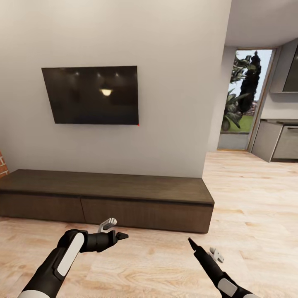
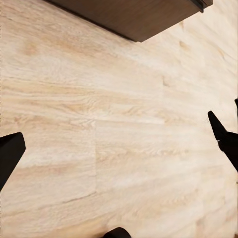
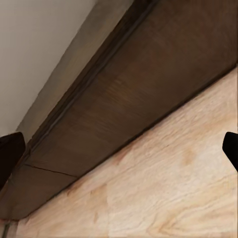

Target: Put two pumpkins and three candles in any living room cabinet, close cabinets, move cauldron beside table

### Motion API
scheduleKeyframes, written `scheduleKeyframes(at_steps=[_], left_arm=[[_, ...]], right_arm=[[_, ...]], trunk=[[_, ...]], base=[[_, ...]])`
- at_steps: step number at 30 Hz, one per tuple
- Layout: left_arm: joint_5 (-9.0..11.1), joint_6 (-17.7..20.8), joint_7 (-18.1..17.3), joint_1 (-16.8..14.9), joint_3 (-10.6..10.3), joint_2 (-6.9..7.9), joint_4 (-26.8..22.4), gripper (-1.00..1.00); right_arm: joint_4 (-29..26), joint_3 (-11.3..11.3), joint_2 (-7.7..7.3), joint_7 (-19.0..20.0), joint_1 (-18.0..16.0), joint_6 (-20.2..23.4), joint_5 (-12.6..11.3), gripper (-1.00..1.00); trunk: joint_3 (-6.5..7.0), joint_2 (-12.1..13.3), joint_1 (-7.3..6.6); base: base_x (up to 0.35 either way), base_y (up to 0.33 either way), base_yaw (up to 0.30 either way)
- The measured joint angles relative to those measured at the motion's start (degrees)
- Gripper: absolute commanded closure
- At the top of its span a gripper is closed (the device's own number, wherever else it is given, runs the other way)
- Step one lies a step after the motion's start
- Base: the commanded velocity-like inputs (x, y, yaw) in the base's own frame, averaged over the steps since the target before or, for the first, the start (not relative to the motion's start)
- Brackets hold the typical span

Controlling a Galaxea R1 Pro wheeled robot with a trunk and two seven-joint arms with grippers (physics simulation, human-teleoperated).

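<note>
Cabinet (image 1: 103, 198) drawers look shut; both my grippers, left (image 1: 120, 236) and right (image 1: 191, 242), hang empty and spread, so I should go find pumpkins.

All views toward cabinet (image 1: 105, 194) front.

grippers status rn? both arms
Left gripper: open, holding nothing, over the wood floor.
Right gripper: open, holding nothing, pointed at the cabinet.
</note>
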Motion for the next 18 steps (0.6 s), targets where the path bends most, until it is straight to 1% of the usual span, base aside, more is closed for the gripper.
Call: scheduleKeyframes(at_steps=[2, 5, 8, 12, 18], left_arm=[[0.01, 0.0, 0.0, 0.0, 0.02, 0.0, 0.01, -1.0], [0.01, 0.01, -0.01, 0.0, 0.03, -0.07, 0.02, -1.0], [0.01, 0.01, 0.0, 0.0, 0.03, -0.17, 0.02, -1.0], [0.01, 0.01, -0.01, 0.0, -0.02, -0.26, 0.02, -1.0], [0.01, 0.02, -0.03, 0.0, -0.13, -0.31, 0.02, -1.0]], right_arm=[[0.0, 0.03, -0.11, 3.19, 0.0, 1.86, -3.35, -1.0], [0.01, 0.03, -0.27, 7.91, 0.0, 7.64, -8.05, -1.0], [0.02, 0.03, -0.3, 9.54, 0.0, 10.53, -10.66, -1.0], [0.02, 0.08, -0.24, 9.67, 0.0, 11.04, -11.68, -1.0], [0.02, 0.66, -0.21, 9.64, 0.0, 6.42, -12.04, -1.0]], trunk=[[-0.36, -0.8, 0.44], [-0.9, -2.01, 1.1], [-1.44, -3.21, 1.76], [-2.15, -4.81, 2.64], [-3.23, -7.22, 3.96]], base=[[0.0, 0.0, 0.0], [0.0, 0.0, 0.0], [0.0, 0.0, 0.0], [0.0, 0.0, 0.0], [0.0, 0.0, 0.0]])
